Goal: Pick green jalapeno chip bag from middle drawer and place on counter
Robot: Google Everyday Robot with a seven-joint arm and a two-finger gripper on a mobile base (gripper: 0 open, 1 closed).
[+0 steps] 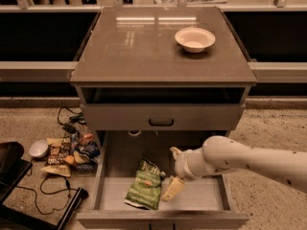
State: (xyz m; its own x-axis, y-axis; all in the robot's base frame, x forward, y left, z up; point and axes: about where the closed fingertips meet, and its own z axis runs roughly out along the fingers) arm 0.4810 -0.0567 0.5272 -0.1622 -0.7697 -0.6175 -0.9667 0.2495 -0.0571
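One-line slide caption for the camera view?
Hand inside the open middle drawer, beside the green jalapeno chip bag; counter above holds a bowl.
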